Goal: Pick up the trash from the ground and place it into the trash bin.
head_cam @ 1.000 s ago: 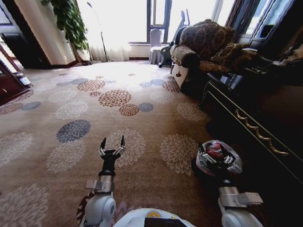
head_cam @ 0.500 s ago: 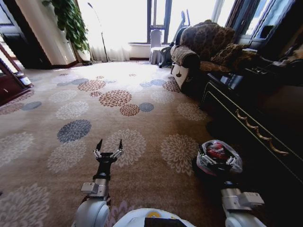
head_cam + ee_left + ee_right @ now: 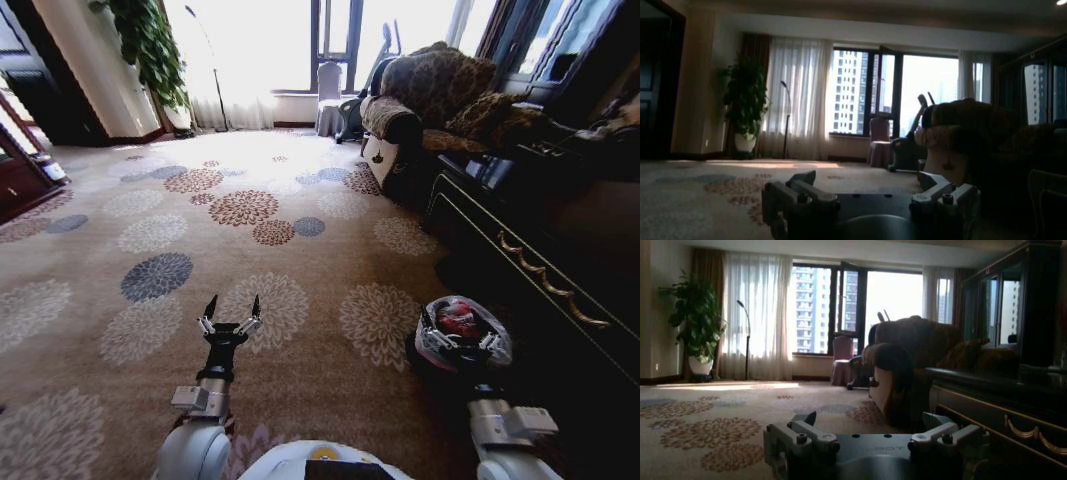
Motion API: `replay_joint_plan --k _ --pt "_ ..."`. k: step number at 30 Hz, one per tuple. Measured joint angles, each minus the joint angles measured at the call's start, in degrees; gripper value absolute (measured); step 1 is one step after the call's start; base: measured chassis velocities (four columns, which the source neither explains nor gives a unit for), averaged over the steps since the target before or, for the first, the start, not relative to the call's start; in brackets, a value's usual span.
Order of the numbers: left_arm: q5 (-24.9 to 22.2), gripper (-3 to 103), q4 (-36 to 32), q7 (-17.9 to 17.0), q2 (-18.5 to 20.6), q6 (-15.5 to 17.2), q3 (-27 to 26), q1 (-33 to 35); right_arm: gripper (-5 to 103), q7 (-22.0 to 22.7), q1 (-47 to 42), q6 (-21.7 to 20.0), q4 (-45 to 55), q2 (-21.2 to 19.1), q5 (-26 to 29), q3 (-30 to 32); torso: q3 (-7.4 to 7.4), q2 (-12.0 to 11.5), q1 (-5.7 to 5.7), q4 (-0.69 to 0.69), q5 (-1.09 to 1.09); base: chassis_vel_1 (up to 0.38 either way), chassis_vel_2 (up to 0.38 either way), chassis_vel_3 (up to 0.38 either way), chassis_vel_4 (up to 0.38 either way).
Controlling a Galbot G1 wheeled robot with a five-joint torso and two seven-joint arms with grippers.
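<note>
Between pick-ups, by the look of it: trash bin (image 3: 462,340) on the carpet (image 3: 150,330) with red-and-white trash (image 3: 459,320) inside, right tool (image 3: 460,338) held level well above it, grip unclear, left tool (image 3: 229,318) well apart, spread wide and empty; next, probably finding more litter.

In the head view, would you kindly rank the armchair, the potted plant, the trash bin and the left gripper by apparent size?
1. Armchair
2. Potted plant
3. Trash bin, though nearness inflates it
4. Left gripper, fingers spread, also near
</note>
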Motion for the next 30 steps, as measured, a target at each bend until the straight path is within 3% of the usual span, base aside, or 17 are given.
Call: replay_joint_plan --k 30 --pt "-0.09 100 0.07 0.04 -0.02 -0.1 0.0 -0.03 100 0.0 0.03 0.12 -0.09 -0.05 0.17 -0.01 0.0 0.0 0.01 0.0 0.0 0.0 0.0 0.0 0.0"
